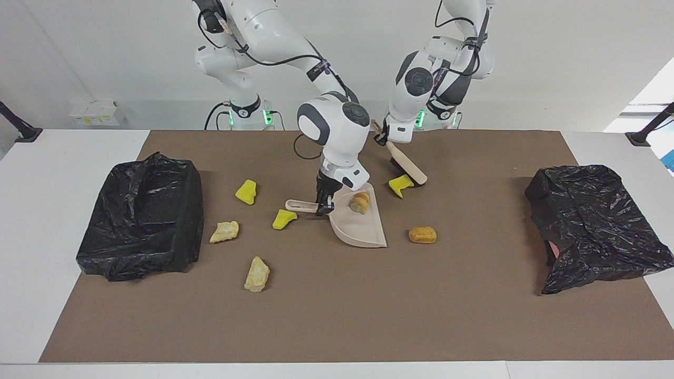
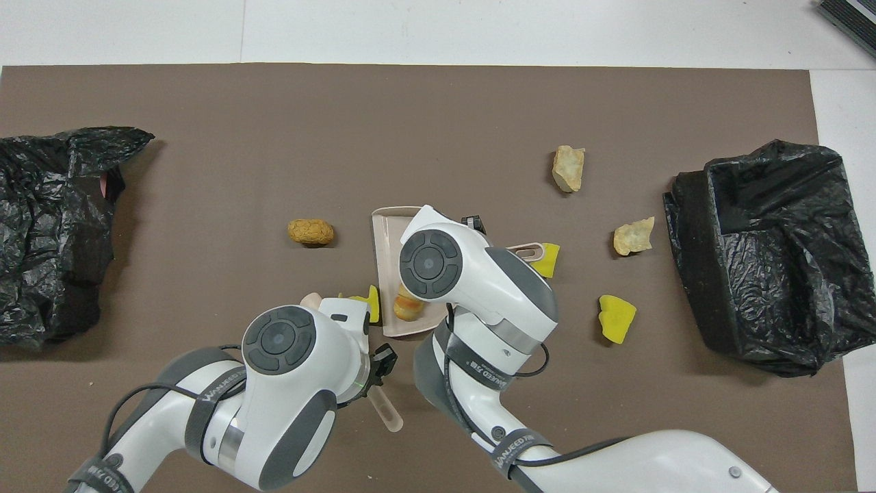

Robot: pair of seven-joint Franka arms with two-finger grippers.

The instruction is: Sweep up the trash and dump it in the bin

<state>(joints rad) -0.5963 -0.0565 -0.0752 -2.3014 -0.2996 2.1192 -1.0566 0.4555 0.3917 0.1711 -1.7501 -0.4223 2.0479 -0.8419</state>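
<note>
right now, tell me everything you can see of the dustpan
The dustpan is beige and looks like plastic: a flat, fan-shaped tray with a low rim and a slim handle ending in a hanging hole. It lies on the brown mat mid-table. The right gripper is shut on the handle where it joins the tray. One golden-brown chunk sits inside. A yellow piece lies by the handle's end.

I see a brown mat (image 1: 474, 316) over the white table (image 1: 31, 210), glossy black bin bags (image 1: 142, 216) at both sides of the frame, a beige dustpan (image 1: 360, 229), bright yellow sponge pieces (image 1: 246, 192), pale tan lumps (image 1: 257, 274) and one golden-brown bread lump (image 1: 422, 235) right of centre.
</note>
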